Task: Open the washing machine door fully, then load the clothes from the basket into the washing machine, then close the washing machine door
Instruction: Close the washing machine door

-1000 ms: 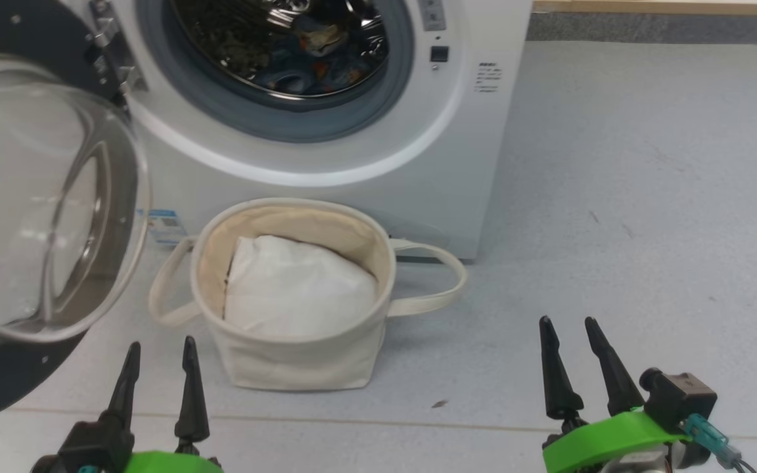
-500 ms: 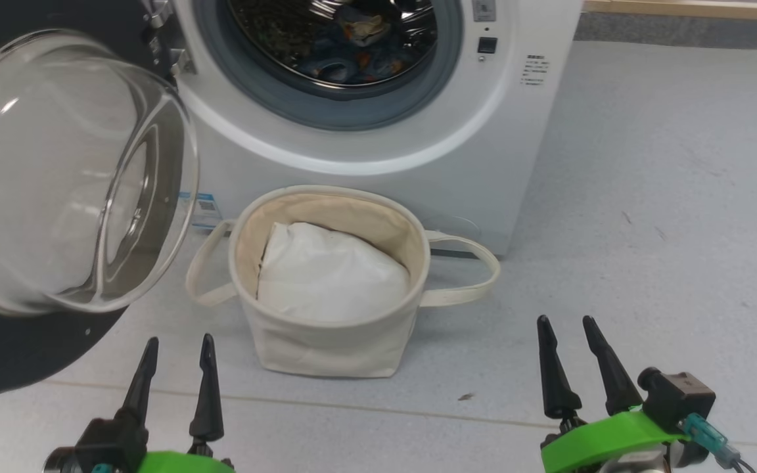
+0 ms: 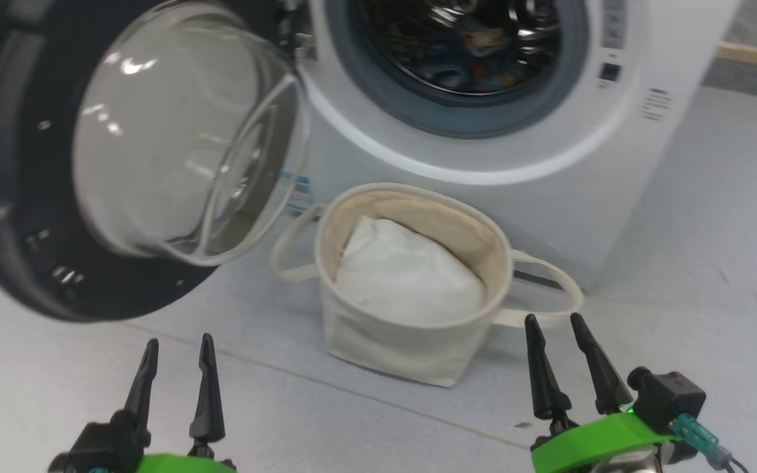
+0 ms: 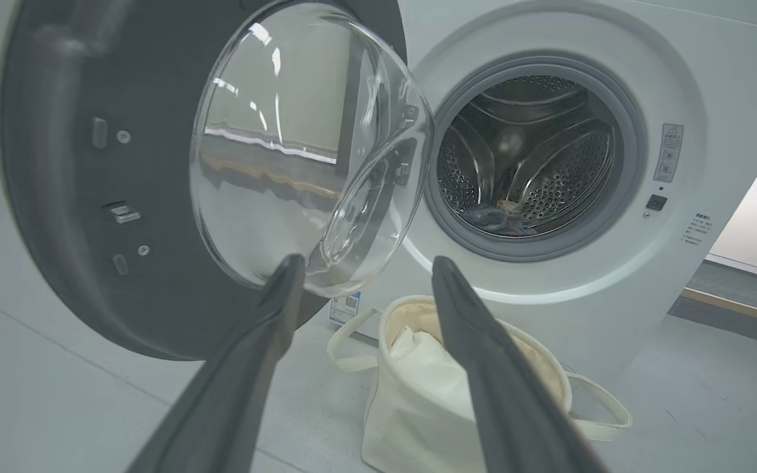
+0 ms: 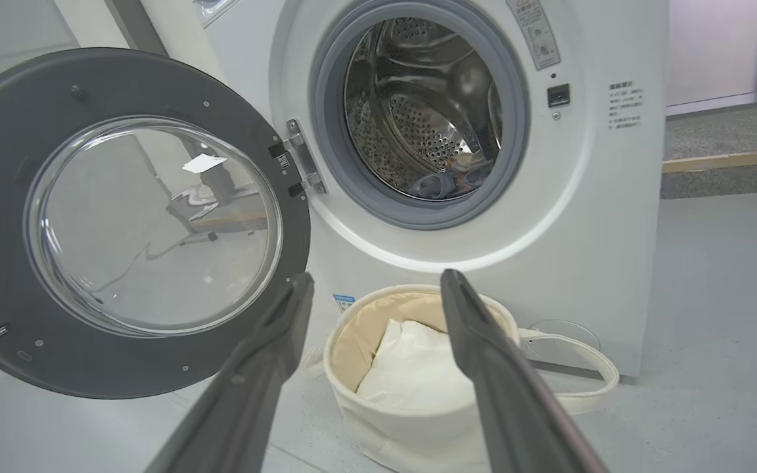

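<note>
The washing machine door (image 3: 4, 197) stands swung wide open, hinged at the left of the drum opening, its clear glass bowl bulging outward. The clothes (image 3: 477, 49) lie at the bottom of the steel drum of the washing machine (image 3: 549, 197), blue fabric with orange-brown patches. The basket (image 3: 391, 348) sits on the floor (image 3: 681, 295) just in front of the machine, below the opening, holding a plain white liner cloth (image 3: 405, 279). The left claw (image 3: 179, 340) hovers before the door, fingers spread, empty. The right claw (image 3: 553, 316) shows just below the basket's right handle in the head view, likewise spread and gripping nothing.
</note>
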Controlling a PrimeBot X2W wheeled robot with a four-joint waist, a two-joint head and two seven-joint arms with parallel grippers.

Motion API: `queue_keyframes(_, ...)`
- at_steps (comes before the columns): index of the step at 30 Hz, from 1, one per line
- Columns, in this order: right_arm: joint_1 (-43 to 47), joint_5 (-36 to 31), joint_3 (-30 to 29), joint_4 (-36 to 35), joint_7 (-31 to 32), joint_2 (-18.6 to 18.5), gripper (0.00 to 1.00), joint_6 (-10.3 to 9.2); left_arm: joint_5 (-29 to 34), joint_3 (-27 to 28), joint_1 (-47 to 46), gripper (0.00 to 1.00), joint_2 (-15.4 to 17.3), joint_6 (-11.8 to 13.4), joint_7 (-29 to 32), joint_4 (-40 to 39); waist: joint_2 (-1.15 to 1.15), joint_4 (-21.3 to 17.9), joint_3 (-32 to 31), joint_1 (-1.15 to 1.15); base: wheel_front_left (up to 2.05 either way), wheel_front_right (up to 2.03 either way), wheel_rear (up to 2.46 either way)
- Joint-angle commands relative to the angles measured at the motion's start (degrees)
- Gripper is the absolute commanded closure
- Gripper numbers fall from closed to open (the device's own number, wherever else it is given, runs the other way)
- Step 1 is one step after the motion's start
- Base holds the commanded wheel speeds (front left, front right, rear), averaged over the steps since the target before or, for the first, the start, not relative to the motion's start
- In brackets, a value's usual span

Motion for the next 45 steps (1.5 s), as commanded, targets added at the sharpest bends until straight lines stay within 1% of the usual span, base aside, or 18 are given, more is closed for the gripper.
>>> queue_keyframes(1, -0.54, -0.72, 1.71, -2.26, -0.71, -0.17, 0.0, 0.0, -0.56, 1.46, -0.19, 0.0, 0.41, 0.34, -0.26, -1.94, 0.0, 4.71, -0.67, 0.0, 0.0, 0.0, 0.0)
queue_keyframes(4, -0.42, -1.05, 2.04, -2.5, -0.71, -0.17, 0.0, 0.0, -1.14, 1.69, 0.15, 0.0, 0.41, -0.02, -0.26, -1.66, 0.0, 8.11, -1.11, 0.0, 0.0, 0.0, 0.0)
queue_keyframes(9, -0.15, -1.6, 2.8, -2.83, -0.71, -0.17, 0.0, 0.0, -0.29, 1.86, 0.04, 0.0, 0.41, -0.49, -0.26, -1.71, 0.0, 12.76, -1.38, 0.0, 0.0, 0.0, 0.0)
queue_keyframes(16, 0.5, -1.55, 2.47, -3.01, -0.71, -0.17, 0.0, 0.0, -0.17, 1.53, 0.29, 0.0, 0.41, -0.76, -0.26, -1.61, 0.0, 16.73, -1.96, 0.0, 0.0, 0.0, 0.0)
queue_keyframes(26, -1.01, -1.4, 3.75, -2.6, -0.71, -0.17, 0.0, 0.0, -0.62, 2.4, 0.86, 0.0, 0.41, -0.09, -0.26, -3.62, 0.0, 17.68, -0.78, 0.0, 0.0, 0.0, 0.0)
queue_keyframes(40, -0.45, -1.09, 3.06, -2.93, -0.71, -0.17, 0.0, 0.0, 0.08, 2.4, 0.55, 0.0, 0.41, -0.83, -0.26, -3.77, 0.0, 17.72, 0.01, 0.0, 0.0, 0.0, 0.0)
queue_keyframes(43, -0.31, -1.13, 3.11, -2.95, -0.71, -0.17, 0.0, 0.0, -0.29, 2.36, 0.53, 0.0, 0.41, -1.4, -0.26, -3.96, 0.0, 17.68, 0.0, 0.0, 0.0, 0.0, 0.0)
queue_keyframes(44, -0.3, -1.15, 3.14, -2.98, -0.71, -0.17, 0.0, 0.0, -0.53, 2.37, 0.49, 1.0, 0.41, -1.76, -0.26, -4.18, 0.0, 17.68, 0.04, 0.0, 0.0, 0.0, 0.0)
queue_keyframes(45, -0.3, -1.17, 3.17, -3.03, -0.71, -0.17, 0.0, 0.0, -1.05, 2.44, 0.47, 1.0, 0.41, -2.14, -0.26, -4.37, 0.0, 17.68, 0.13, 0.0, 0.0, 0.0, 0.0)
